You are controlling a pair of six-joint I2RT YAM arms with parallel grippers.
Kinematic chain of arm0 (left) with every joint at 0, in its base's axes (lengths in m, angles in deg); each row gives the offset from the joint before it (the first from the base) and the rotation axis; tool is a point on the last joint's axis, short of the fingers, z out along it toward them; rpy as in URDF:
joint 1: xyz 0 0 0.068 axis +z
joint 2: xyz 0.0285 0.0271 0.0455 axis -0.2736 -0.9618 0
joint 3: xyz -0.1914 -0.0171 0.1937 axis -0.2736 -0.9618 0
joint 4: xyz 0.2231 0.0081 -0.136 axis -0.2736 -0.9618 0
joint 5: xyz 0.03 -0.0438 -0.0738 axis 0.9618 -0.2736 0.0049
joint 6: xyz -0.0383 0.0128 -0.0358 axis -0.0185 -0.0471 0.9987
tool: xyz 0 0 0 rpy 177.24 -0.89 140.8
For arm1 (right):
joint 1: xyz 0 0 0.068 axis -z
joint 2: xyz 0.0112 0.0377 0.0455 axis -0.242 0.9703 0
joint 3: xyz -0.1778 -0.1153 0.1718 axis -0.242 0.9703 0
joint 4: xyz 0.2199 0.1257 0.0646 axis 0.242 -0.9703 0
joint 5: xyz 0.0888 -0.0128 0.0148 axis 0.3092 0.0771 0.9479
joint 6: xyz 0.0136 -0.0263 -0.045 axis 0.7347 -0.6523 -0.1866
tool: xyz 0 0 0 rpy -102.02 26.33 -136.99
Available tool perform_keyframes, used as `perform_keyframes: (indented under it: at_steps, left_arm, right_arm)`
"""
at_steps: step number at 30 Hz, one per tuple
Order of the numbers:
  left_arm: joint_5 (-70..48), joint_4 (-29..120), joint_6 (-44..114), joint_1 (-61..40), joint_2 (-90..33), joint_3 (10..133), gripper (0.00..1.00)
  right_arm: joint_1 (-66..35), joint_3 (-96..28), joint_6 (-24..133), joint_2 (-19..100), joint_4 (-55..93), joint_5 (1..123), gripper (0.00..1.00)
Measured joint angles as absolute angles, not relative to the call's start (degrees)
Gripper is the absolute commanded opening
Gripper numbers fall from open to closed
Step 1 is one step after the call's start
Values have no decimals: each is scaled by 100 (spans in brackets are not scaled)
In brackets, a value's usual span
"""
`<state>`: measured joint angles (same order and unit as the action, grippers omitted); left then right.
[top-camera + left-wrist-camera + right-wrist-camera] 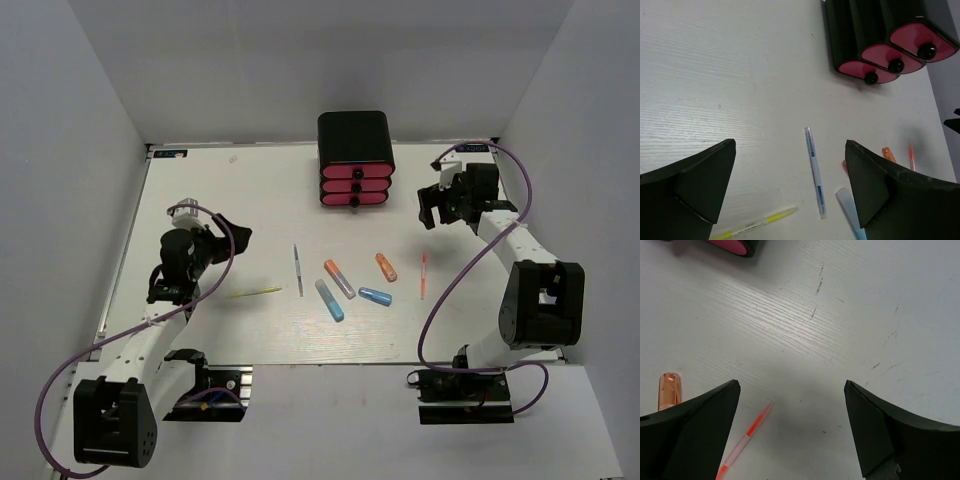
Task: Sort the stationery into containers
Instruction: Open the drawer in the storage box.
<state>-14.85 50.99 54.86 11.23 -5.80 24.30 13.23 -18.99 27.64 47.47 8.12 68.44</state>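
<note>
The black drawer case [356, 136] with three pink drawers [355, 185] stands shut at the table's back middle; it also shows in the left wrist view [890, 30]. On the table lie a grey pen [298, 270], a yellow pen [256, 292], an orange-red pen [423, 274], an orange-grey marker [339, 279], a light blue marker [329, 300], an orange marker [386, 267] and a blue marker [375, 296]. My left gripper [230, 235] is open and empty, left of the pens. My right gripper [432, 208] is open and empty, right of the drawers, above the orange-red pen [742, 442].
The white table [200, 200] sits in a grey-walled booth, with walls close on the left, right and back. Purple cables [470, 260] loop beside both arms. The grey pen [815, 170] and yellow pen [757, 224] lie between my left fingers' view.
</note>
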Motion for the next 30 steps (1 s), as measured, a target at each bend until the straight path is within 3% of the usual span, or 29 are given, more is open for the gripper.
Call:
perform_keyframes:
  at_steps: [6, 9, 11, 12, 13, 15, 17, 19, 21, 25, 27, 30]
  left_arm:
    - [-1745, 5333, 5488, 959, -768, 2433, 100]
    - [-1846, 5455, 5512, 820, -1063, 2435, 87]
    - [-1890, 5505, 5545, 715, -1271, 2444, 73]
    - [-1918, 5519, 5554, 662, -1380, 2470, 54]
    - [-1940, 5534, 5582, 612, -1476, 2503, 46]
    - [-1984, 5584, 5593, 509, -1664, 2597, 38]
    - [-2008, 5665, 5602, 393, -1830, 2691, 48]
    - [-2001, 5742, 5615, 278, -1948, 2745, 69]
    - [-1992, 5781, 5643, 188, -2031, 2780, 76]
    - [-1979, 5842, 5685, 20, -2217, 2848, 79]
    - [-1951, 5842, 5685, -48, -2296, 2870, 79]
    - [-1870, 5842, 5685, -125, -2394, 2896, 80]
  right_arm:
    - [1323, -1943, 2432, 4747, 565, 6964, 90]
    - [1325, -2081, 2056, 4747, 307, 7367, 89]
    - [1323, -2177, 1896, 4747, 170, 7692, 76]
    - [1318, -2227, 1844, 4747, 86, 7913, 64]
    - [1294, -2269, 1833, 4745, 23, 8077, 46]
    - [1237, -2328, 1997, 4747, 25, 8420, 39]
    - [1152, -2354, 2345, 4745, 93, 8606, 45]
    - [1028, -2356, 2738, 4745, 235, 8709, 47]
    - [885, -2356, 3184, 4745, 425, 8761, 54]
    - [588, -2360, 4194, 4745, 841, 8838, 64]
    - [444, -2363, 4777, 4753, 1112, 8881, 73]
    - [278, -2363, 5566, 4819, 1636, 8838, 78]
